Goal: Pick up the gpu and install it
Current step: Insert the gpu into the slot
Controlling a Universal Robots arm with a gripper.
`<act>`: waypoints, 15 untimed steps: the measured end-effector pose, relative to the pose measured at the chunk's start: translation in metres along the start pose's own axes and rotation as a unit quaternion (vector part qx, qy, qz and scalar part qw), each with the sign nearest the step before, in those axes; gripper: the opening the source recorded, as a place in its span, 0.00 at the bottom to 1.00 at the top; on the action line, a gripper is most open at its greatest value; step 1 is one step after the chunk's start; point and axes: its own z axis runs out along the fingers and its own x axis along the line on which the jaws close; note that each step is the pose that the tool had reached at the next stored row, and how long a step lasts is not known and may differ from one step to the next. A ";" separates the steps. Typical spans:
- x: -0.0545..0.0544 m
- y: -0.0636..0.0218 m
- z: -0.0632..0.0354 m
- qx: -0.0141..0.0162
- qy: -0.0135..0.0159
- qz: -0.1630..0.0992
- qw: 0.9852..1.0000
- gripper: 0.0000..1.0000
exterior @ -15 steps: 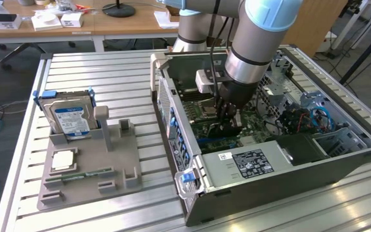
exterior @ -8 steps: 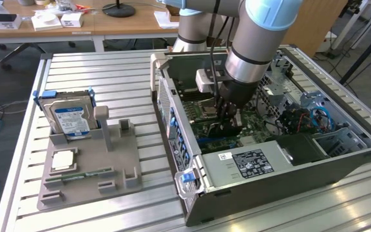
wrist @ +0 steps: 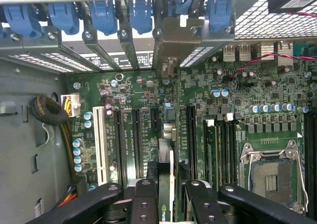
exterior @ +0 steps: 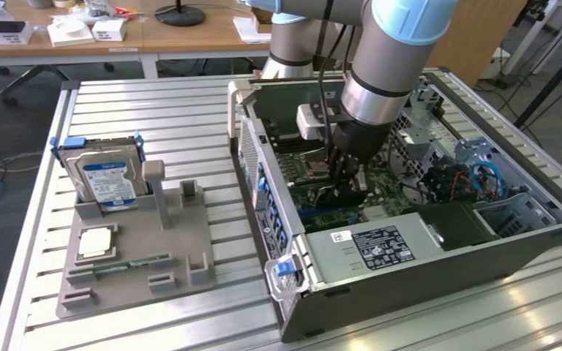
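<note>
The gripper point(wrist: 166, 196) pinches the gpu point(wrist: 167, 154) edge-on, deep inside the open computer case point(exterior: 515, 248) on the bench point(exterior: 164, 110). The card stands upright over the motherboard point(wrist: 143, 85) slots, its bracket end against the rear slot covers point(wrist: 106, 48).

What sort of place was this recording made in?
Most likely a robotics lab or workshop set up for PC assembly: a robot arm reaches into an open computer case on a slatted metal table, a grey fixture holds a hard drive, and wooden desks stand behind.
</note>
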 end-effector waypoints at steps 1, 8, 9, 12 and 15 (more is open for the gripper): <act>0.000 0.0001 0.0000 0.000 -0.001 0.000 1.000 0.26; 0.000 -0.0002 -0.0002 -0.001 -0.004 -0.006 1.000 0.26; 0.000 -0.0002 -0.0002 -0.001 -0.004 -0.007 1.000 0.26; 0.000 -0.0006 -0.0003 -0.001 -0.003 -0.010 1.000 0.26; 0.000 -0.0009 -0.0003 -0.001 -0.003 -0.014 1.000 0.26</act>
